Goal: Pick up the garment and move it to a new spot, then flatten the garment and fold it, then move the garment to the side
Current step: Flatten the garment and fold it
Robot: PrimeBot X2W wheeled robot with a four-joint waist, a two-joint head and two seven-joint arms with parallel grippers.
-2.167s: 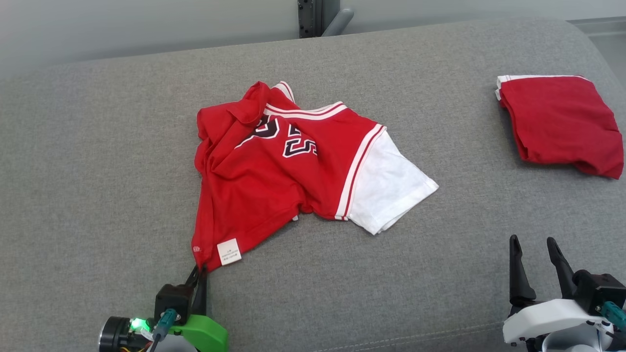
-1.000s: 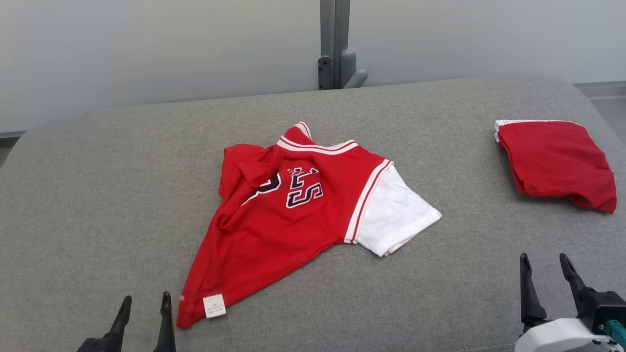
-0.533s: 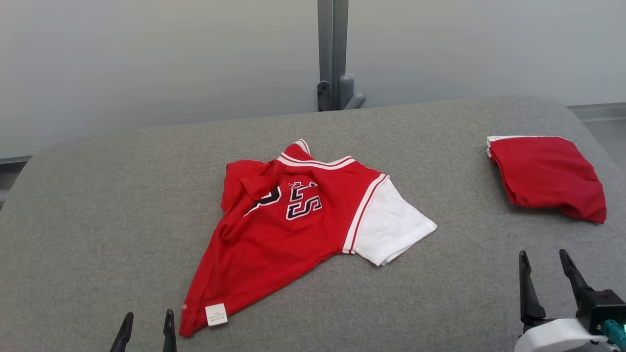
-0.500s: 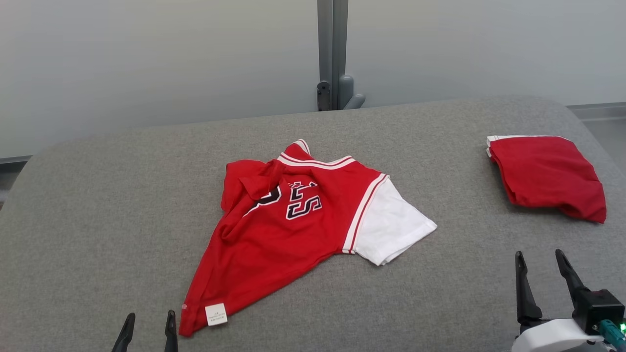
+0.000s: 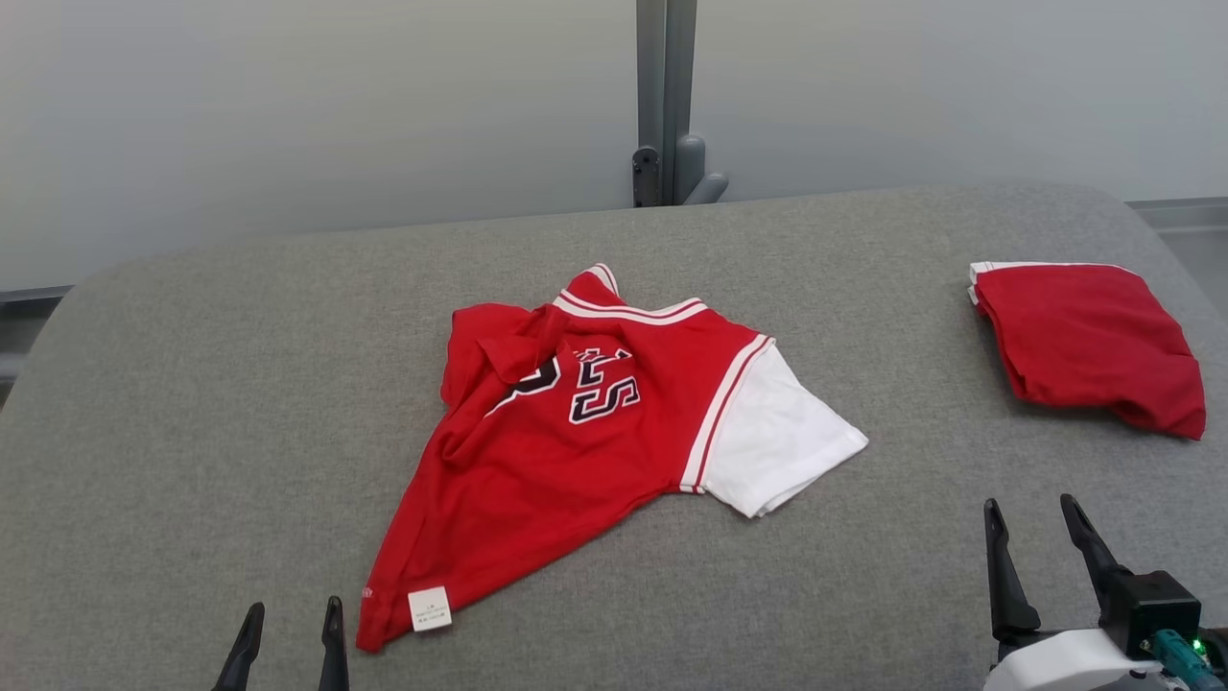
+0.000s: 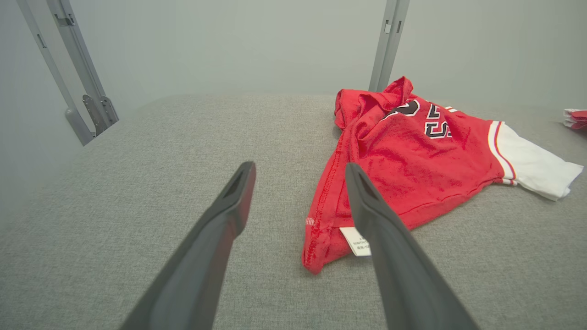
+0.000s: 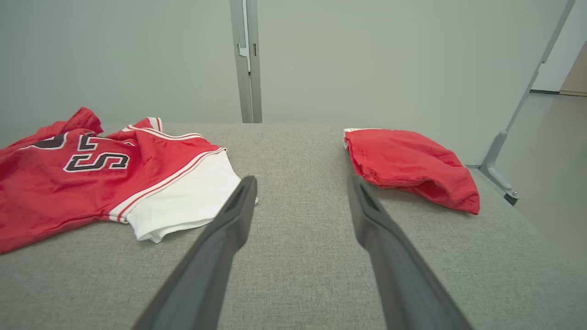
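On the grey padded surface: two garments, well apart. Toward the middle, the garment of the task — a red jersey with white trim at neck and armhole, dark white-edged numerals on the chest, and one white sleeve spread out toward the right. Lying loose and rumpled, not flat: bunched up on the side toward the robot's left and folded over part of the numerals, lower hem drawn out to a point at the near left. One small white label at that point, its print too small to read. Off near the right edge, one folded red garment with a sliver of white along its far edge.

Two grippers, both low at the near edge. Left gripper parted and empty, just beside the jersey's near corner, slightly to its left; in the left wrist view one finger crosses in front of the label, contact with the cloth impossible to judge. Right gripper likewise spread wide with nothing between its fingers — over bare grey fabric, nearer than both sleeve and folded garment. Behind the surface, one grey metal post against a pale wall.
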